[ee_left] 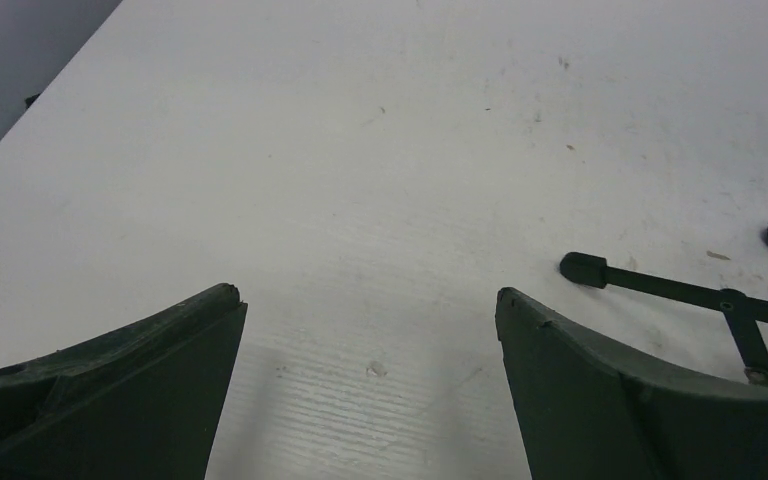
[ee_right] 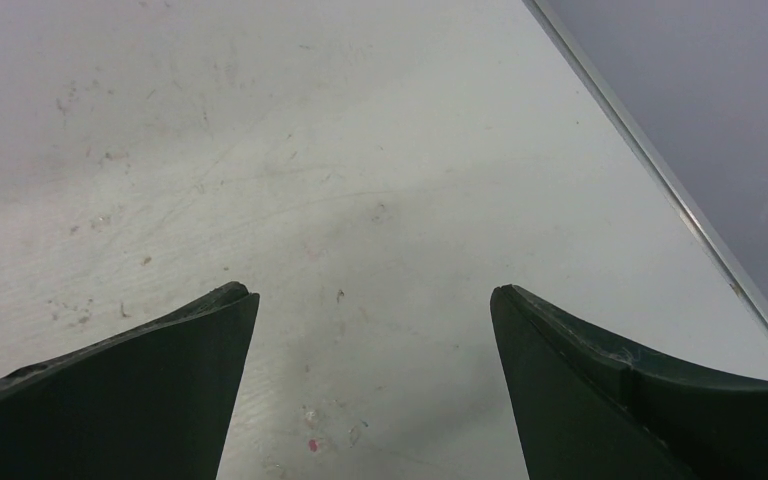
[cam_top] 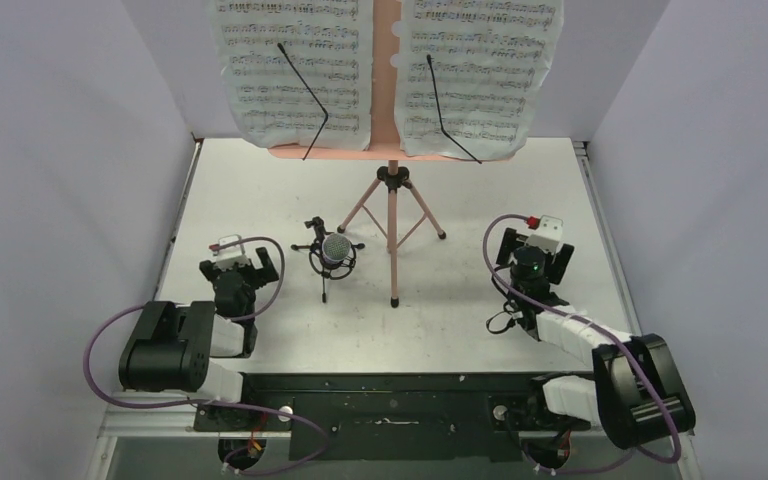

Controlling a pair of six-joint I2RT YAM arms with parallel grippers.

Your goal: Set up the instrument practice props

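Note:
The pink tripod music stand (cam_top: 392, 215) stands at the table's middle back. Two white sheet-music pages (cam_top: 293, 72) (cam_top: 478, 75) rest on its desk under black wire page holders. The microphone with grey head (cam_top: 336, 250) sits upright in the small black tripod mic holder (cam_top: 323, 275), left of the stand's front leg. One holder leg (ee_left: 660, 288) shows at the right of the left wrist view. My left gripper (cam_top: 241, 262) is open and empty, left of the mic holder; its jaws (ee_left: 370, 300) stand wide over bare table. My right gripper (cam_top: 537, 250) is open and empty, right of the stand, also seen in the right wrist view (ee_right: 372, 295).
White walls close in the table on the left, back and right. A metal table edge (ee_right: 660, 170) runs close to the right of my right gripper. The arm bases and a black rail (cam_top: 400, 405) lie at the near edge.

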